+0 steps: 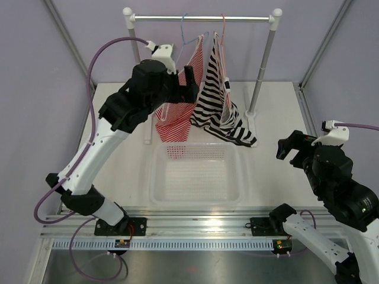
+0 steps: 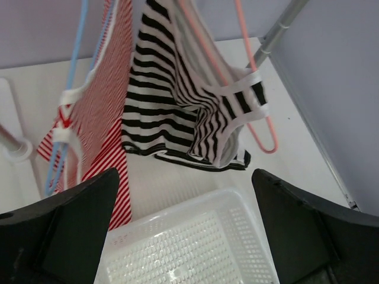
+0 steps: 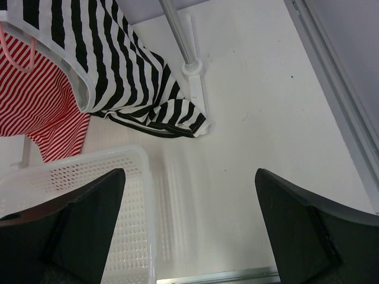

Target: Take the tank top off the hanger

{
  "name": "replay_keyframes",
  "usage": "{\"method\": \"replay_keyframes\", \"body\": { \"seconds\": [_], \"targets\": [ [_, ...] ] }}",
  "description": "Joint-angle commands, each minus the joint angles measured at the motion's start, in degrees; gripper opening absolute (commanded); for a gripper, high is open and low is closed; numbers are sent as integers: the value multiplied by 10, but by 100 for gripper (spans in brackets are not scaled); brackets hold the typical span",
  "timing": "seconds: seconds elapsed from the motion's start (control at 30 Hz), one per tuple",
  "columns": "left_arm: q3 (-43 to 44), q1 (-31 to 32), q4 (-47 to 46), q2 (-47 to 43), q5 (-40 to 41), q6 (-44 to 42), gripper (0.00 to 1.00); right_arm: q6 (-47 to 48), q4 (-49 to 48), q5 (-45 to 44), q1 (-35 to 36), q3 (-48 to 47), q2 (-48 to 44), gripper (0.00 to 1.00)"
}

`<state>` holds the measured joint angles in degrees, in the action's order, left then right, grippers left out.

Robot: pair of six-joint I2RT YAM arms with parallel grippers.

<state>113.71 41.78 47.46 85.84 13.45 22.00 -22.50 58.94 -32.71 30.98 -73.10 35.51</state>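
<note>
Left gripper [image 2: 185,177] is hovering, jaws apart and empty, with the tank top [image 2: 172,100] hanging on the hanger [image 2: 275,141] directly ahead. Right gripper [image 3: 189,174] is likewise gaping, empty.

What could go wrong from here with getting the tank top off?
1. A strap of the tank top loops over one end of the hanger; a straight pull could snag it or drag the hanger off the rail.
2. The red top hangs right beside it, and the open left end effector faces both; it could catch the wrong cloth.
</note>
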Motion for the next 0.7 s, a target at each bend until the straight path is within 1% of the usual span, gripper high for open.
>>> {"method": "replay_keyframes", "body": {
  "seconds": [0.0,0.07,0.13,0.17,0.23,0.27,0.33,0.37,0.43,0.47,0.5,0.57,0.67],
  "targets": [
    [122,41,-25,55,1,-23,99,-18,8,7,3,7,-11,99],
    [147,49,-25,82,11,-21,99,-18,9,6,3,0,-12,100],
    [153,53,-49,108,29,-20,99,-17,8,17,3,-5,-18,99],
    [146,54,-87,115,39,-24,99,-14,6,21,3,-7,-22,99],
    [123,55,-134,139,40,-34,99,-6,4,33,3,-6,-25,99],
    [126,55,-153,152,40,-36,99,-4,6,36,3,-3,-28,99],
    [150,56,-192,182,40,-41,99,-2,13,41,3,-2,-32,100],
    [161,56,-215,212,28,-44,99,-1,17,44,3,0,-35,99],
    [184,58,-229,237,29,-52,99,-4,17,61,3,4,-47,99],
    [216,58,-232,264,40,-60,99,-4,18,66,3,7,-54,99],
    [230,59,-230,276,50,-63,98,-5,19,70,4,7,-56,99],
    [255,59,-231,295,74,-71,95,-6,21,84,3,9,-60,100],
    [243,58,-252,295,97,-82,86,-6,20,107,3,12,-62,99]
  ]
}}
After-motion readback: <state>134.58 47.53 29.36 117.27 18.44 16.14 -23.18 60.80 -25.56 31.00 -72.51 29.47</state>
